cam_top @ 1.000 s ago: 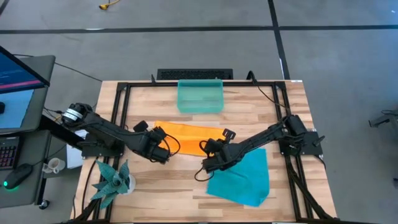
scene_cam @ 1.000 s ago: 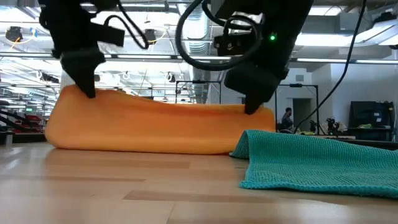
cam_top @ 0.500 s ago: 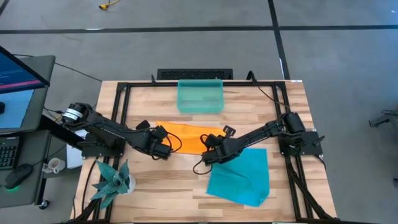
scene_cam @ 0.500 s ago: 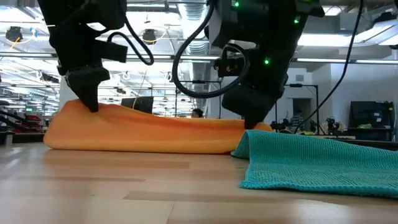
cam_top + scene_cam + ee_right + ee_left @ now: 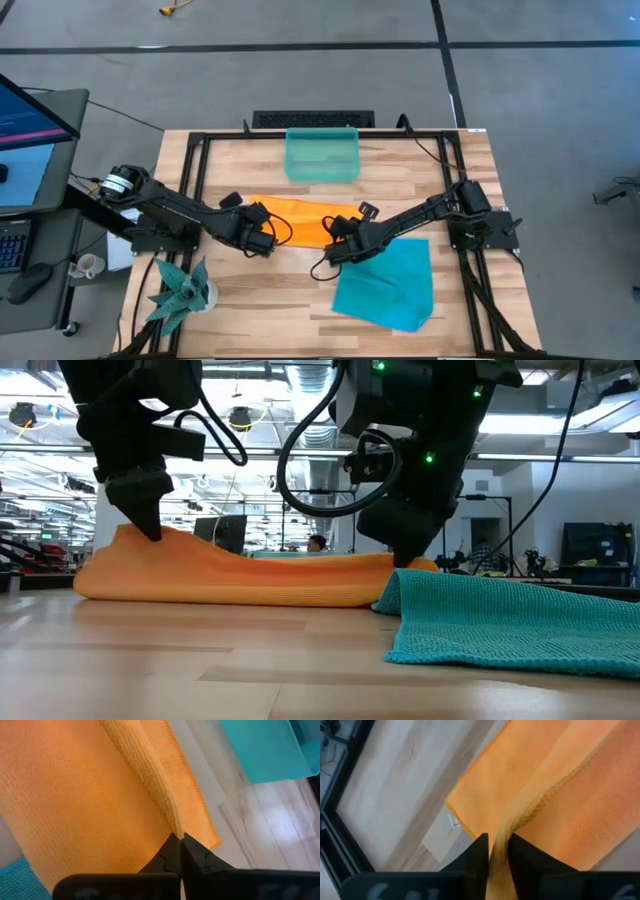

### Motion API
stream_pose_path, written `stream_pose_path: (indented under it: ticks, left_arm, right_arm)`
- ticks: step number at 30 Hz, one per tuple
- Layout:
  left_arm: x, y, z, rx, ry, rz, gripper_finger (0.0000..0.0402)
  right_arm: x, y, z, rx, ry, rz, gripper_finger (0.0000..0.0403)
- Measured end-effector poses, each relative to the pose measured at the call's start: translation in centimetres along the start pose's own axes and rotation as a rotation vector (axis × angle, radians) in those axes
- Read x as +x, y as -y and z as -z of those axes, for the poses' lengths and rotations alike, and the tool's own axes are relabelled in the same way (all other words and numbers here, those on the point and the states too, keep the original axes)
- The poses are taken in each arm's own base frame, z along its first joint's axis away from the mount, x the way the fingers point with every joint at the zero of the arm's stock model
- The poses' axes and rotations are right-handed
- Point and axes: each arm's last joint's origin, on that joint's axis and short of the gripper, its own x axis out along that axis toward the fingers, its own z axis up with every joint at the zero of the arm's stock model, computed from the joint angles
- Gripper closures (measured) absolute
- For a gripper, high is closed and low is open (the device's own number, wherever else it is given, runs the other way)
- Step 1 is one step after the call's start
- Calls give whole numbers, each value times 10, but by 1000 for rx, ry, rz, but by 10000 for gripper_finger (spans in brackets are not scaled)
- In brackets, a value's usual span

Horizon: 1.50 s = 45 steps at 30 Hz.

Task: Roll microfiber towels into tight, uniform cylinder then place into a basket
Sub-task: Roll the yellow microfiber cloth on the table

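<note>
So the desk (image 5: 300,290) is carrying everything here, and the biggest risk is sitting right in the middle of it. The orange towel (image 5: 300,218) is lying as a long folded band across the desk's centre, running between the two arms, and both of them have their fingers at a raised fold along its middle. The teal towel (image 5: 388,282) is lying flat toward the front right corner, with its edge bunching up against the orange one's right end. The basket (image 5: 322,154) is waiting at the middle of the back edge, well apart from both towels.

The right gripper (image 5: 178,840) is clamping the orange fold's edge tight, with its fingers closed right down on it. The left gripper (image 5: 497,851) is looking looser: cloth is sitting between its fingers, but there's a visible gap, so it seems to be holding only lightly, if at all.

That's where it's likely going wrong. If one end is slipping while the other is pulling, the roll is going to come out cone-shaped or slack instead of tight and even. The fold is also sagging in the middle in the low view, so the centre could be lagging behind the ends. And the right arm could be dragging the teal towel along, since they're touching there.
</note>
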Motion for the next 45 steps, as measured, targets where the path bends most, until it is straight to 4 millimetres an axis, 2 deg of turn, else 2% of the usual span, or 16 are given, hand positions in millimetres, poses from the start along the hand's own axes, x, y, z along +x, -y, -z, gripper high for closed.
stream_pose_path:
  ticks: [8, 21, 29, 37, 43, 45]
  left_arm:
    - [0, 0, 0, 42, 3, -4, 293]
    - [3, -7, -1, 83, -27, -44, 292]
    - [2, -3, -3, 62, -1, -16, 292]
    - [2, 10, -3, 35, 83, 65, 292]
    - [4, 15, -6, -13, 182, 72, 292]
    - [5, 17, -9, -36, 217, 84, 292]
  right_arm:
    - [1, 1, -1, -29, -16, -13, 367]
    - [12, 13, -9, 26, -35, 7, 289]
    - [12, 15, -10, 10, -44, 13, 233]
    - [-3, 20, -8, -68, -101, 61, 211]
    - [-25, 27, 6, -144, -77, 176, 218]
    - [-36, 32, 9, -118, -34, 198, 221]
